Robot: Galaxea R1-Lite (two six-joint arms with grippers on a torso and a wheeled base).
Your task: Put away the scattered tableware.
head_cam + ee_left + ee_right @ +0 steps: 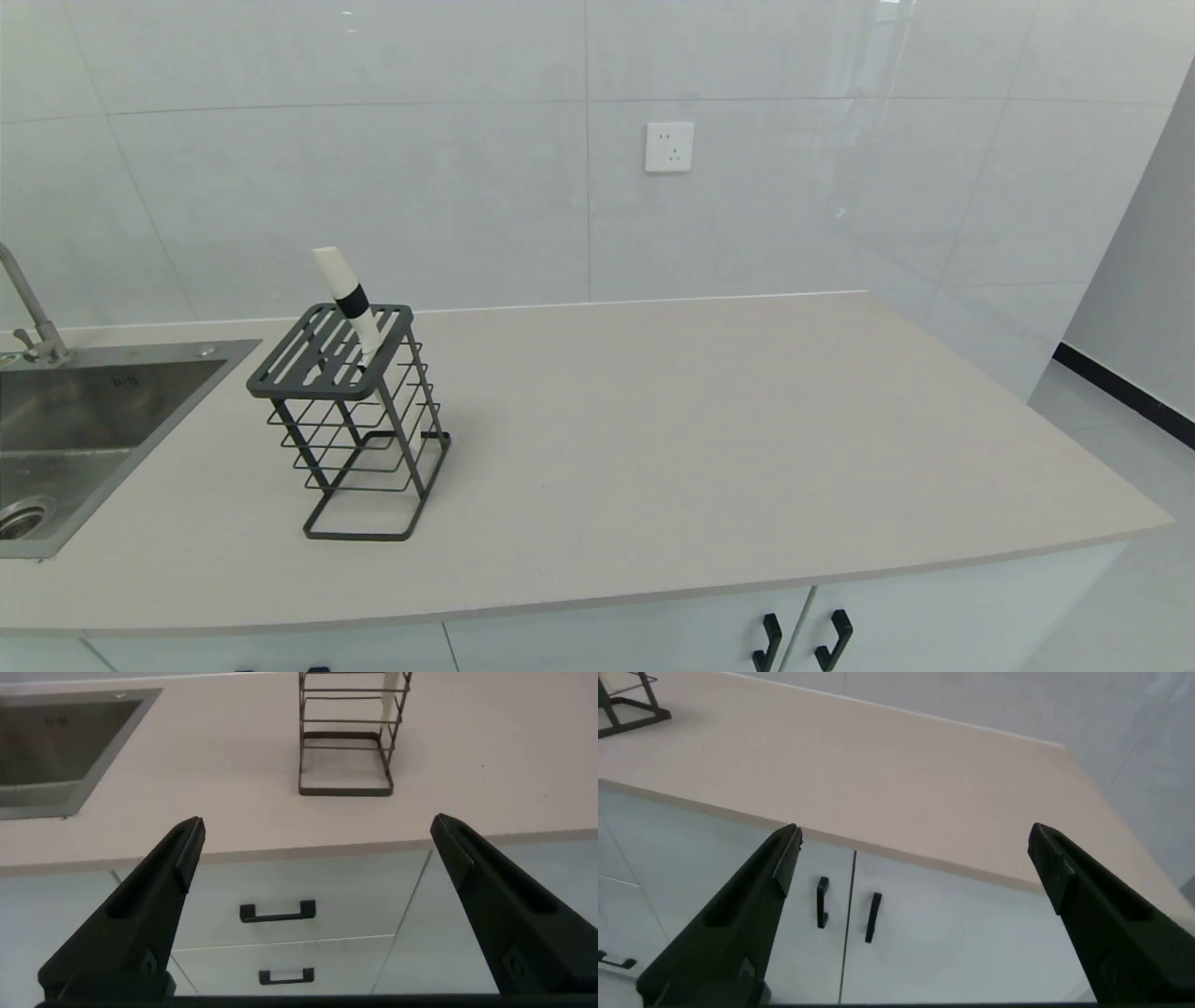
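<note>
1. Head view, the task's thing: the white-handled utensil (347,294) is standing in the wire rack (350,420). It is poking up through a slot in the top plate and leaning left toward the sink. The rack is sitting on the counter (700,448), near the sink (84,420).

2. Head view, step in hand: in my judgement you are nearing the end of the putting-away and are checking the result, not carrying anything. If you are going back to reseat the utensil, you should be coming down from above along the handle's lean and gripping above the black band. The light wire rack is likely to slide if nudged sideways.

3. Left wrist view: the left gripper (318,826) is hanging below the counter's front edge, facing the drawer handles (277,912). Its jaws are standing wide apart and holding nothing. The rack, with the utensil's pale lower end inside it, is sitting ahead and above on the counter, well apart from this gripper.

4. Right wrist view: the right gripper (913,835) is hanging before the door handles (822,903), under the counter lip. Its jaws are likewise standing wide apart and empty. A corner of the rack's base is showing far off toward your left side, well apart.

5. Both wrist views, risk: you should be lifting either arm clear of the counter edge before advancing, or the fingers are likely to catch the lip.
</note>
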